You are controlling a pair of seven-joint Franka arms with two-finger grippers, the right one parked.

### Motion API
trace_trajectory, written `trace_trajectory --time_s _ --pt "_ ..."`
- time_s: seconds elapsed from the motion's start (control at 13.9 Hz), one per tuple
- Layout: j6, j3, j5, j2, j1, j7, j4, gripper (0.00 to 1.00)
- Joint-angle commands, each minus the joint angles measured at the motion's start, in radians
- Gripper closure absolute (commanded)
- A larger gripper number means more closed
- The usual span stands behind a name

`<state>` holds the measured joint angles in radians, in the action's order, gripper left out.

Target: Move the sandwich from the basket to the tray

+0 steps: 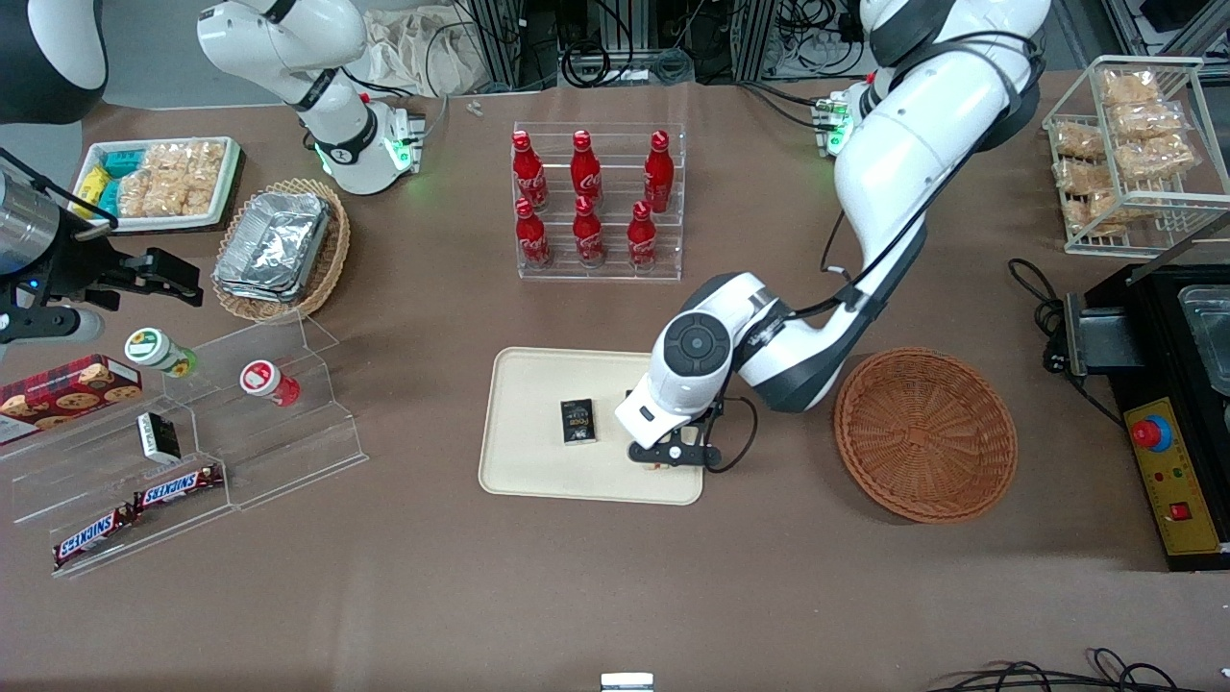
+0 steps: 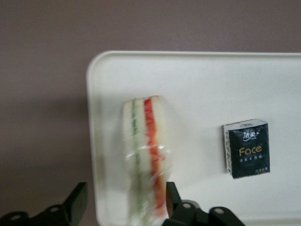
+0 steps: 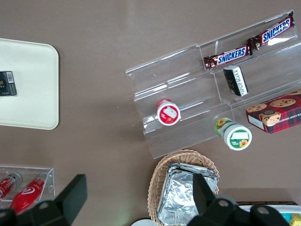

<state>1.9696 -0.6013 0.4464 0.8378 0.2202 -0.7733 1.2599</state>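
Directly beneath the gripper [image 1: 673, 459] the sandwich [image 2: 146, 157] lies on the tray [image 1: 528, 461], close to the tray's edge nearest the basket [image 1: 924, 432]. The two fingers [image 2: 77, 202] stand wide apart, one on each flank of the wedge. One fingertip hangs over bare brown table [image 1: 615, 596] past the tray's low rim and clear of the wrap; the other sits right against the red-filling side, though contact cannot be confirmed. The rim's rounded corner lies just ahead of the sandwich. A small black tissue pack [image 2: 247, 148] rests on the tray well apart from the gripper, with open cream surface between it and the sandwich. The basket stands on the table just beside the tray, on the working arm's side of the gripper.

The sandwich is a pale bread wedge in clear, slightly crinkled wrap, showing a green stripe and an orange-red stripe along its cut edge.
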Motion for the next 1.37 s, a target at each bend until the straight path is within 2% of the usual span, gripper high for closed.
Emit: trace_trajectory --time_s 0.0,0.14,0.29,0.51,0.65,0.79,1.3 --pt "-0.167 -0.002 -0.003 -0.164 -0.077 -0.012 0.029 0.00" --pt "-0.209 -0.064 -0.059 -0.282 -0.250 0.044 0.115 0.00" --pt "-0.209 -0.142 -0.107 -0.420 -0.462 0.182 0.229 0.00" --pt "-0.227 -0.258 -0.277 -0.570 -0.788 0.462 0.305 0.00" --pt "-0.267 -0.265 -0.301 -0.606 -0.902 0.636 0.308 0.00" --pt "-0.273 -0.265 -0.296 -0.611 -0.946 0.730 0.303 0.00" --pt "-0.259 -0.290 -0.302 -0.660 -0.920 0.681 0.347 0.00"
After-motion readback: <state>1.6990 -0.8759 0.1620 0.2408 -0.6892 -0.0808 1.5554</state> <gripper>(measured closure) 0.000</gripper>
